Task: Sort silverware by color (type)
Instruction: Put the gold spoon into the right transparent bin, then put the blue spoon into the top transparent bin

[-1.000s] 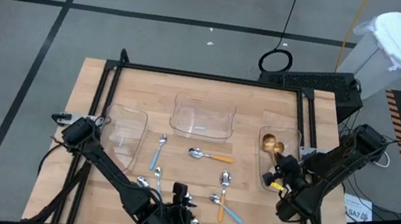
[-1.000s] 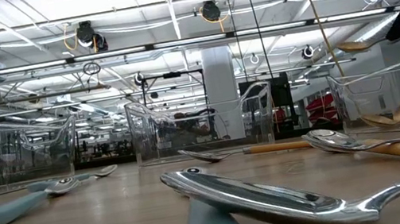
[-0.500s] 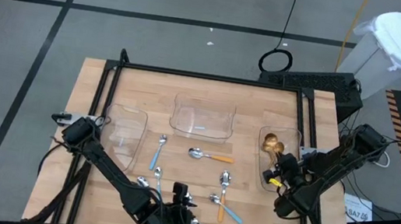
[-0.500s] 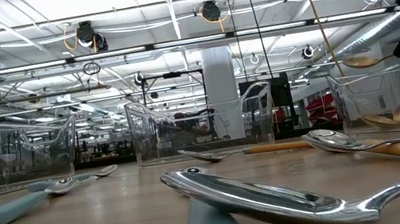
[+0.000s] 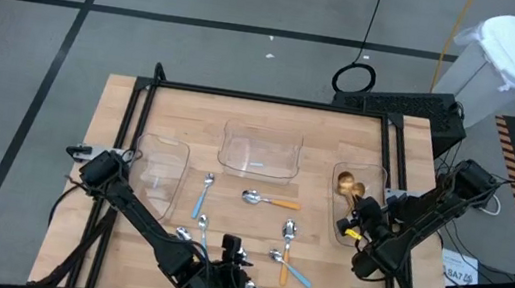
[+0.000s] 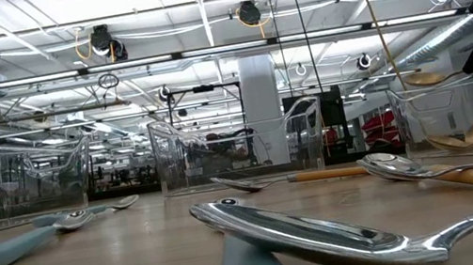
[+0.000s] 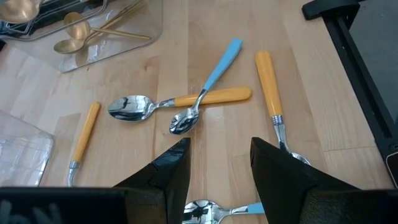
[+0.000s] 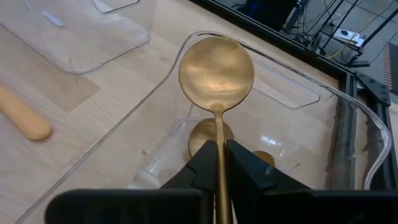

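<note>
Since a second ago, our right tool (image 8: 217,163) has lowered slightly, gripping a gold spoon (image 8: 216,68) above the clear tray (image 5: 338,234) at the desk's right edge. Our left tool (image 7: 214,163) waits unclenched over spoons near the front edge.

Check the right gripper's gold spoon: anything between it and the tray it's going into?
Nothing visible. The right gripper holds the gold spoon by its handle, bowl already above the right clear tray. Below it lie only gold spoons already dropped on the tray floor, which shouldn't block a release.
</note>
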